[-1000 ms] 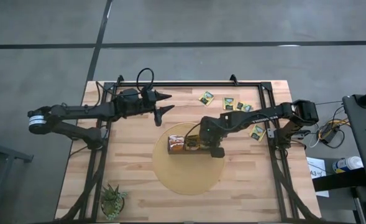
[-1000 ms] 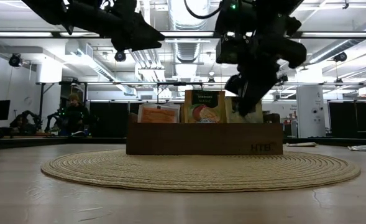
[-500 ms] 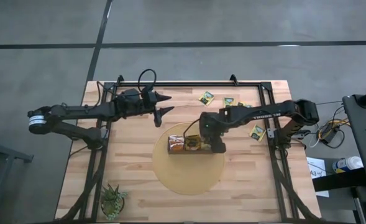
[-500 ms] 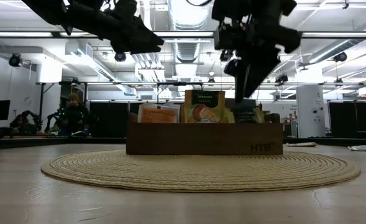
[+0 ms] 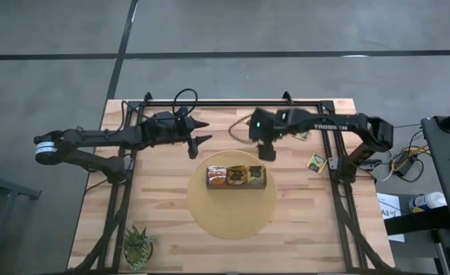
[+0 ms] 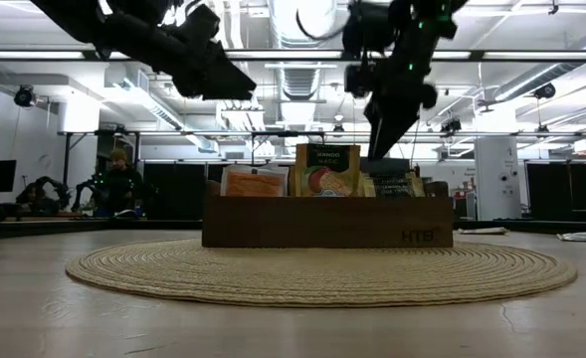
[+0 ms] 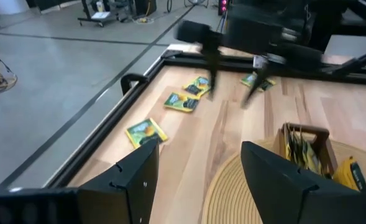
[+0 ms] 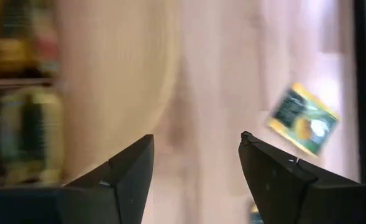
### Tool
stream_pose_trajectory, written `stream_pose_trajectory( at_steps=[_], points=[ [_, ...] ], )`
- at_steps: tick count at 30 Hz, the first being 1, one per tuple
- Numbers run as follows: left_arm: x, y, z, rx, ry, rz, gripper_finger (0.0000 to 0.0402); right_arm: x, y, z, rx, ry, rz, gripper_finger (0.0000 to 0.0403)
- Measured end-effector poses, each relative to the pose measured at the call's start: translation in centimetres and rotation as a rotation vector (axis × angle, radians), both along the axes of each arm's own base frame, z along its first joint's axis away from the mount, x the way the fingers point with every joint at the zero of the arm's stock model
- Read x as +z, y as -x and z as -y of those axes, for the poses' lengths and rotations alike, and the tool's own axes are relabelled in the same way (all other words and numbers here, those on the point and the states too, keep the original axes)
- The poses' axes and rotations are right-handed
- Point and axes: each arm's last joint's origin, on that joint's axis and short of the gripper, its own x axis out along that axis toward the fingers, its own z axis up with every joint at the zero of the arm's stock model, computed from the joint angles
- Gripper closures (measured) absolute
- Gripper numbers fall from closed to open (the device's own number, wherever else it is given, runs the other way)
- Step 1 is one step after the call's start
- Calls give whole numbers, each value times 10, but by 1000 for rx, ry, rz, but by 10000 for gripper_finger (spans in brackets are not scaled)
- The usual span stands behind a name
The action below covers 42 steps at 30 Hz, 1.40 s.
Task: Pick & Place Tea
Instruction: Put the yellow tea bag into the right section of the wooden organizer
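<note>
The long dark wooden box [image 5: 236,176] stands on the round woven mat [image 5: 232,210] with tea sachets [image 6: 327,170] upright in it. Loose tea sachets lie on the table at the far right; one [image 5: 316,160] shows beside my right arm, and several [image 7: 183,102] show in the left wrist view. My right gripper [image 5: 262,155] hangs open and holds nothing, above the table just beyond the box's right end. A sachet [image 8: 304,118] lies on the wood ahead of it. My left gripper [image 5: 205,131] waits open above the table, beyond the mat's far left.
A small green plant [image 5: 138,246] stands at the near left corner. A black metal frame [image 5: 232,103] runs along the far edge and down both sides of the table. Bare wood lies between the mat and the loose sachets.
My right gripper has opened at the box's right end, letting go of a sachet that stays in the box. It has then risen and gone toward the table's far edge, clear of the box.
</note>
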Motion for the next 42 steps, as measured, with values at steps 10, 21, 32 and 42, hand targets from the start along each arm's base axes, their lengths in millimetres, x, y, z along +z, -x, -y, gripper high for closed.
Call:
stream_pose_trajectory(
  at_steps=[10, 21, 32, 42],
  points=[
    [-19, 4, 1, 6, 25, -9, 180, -30, 28, 109, -277, -21, 148, 170],
    [-21, 5, 1, 6, 19, -16, 180, -82, 39, 186, -433, -228, 131, 170],
    [-21, 5, 1, 11, 33, -9, 180, -123, 5, 207, -462, -277, -63, 219],
    [-21, 5, 1, 27, 79, 6, 180, -97, 5, 197, -385, -247, -62, 384]
  ],
)
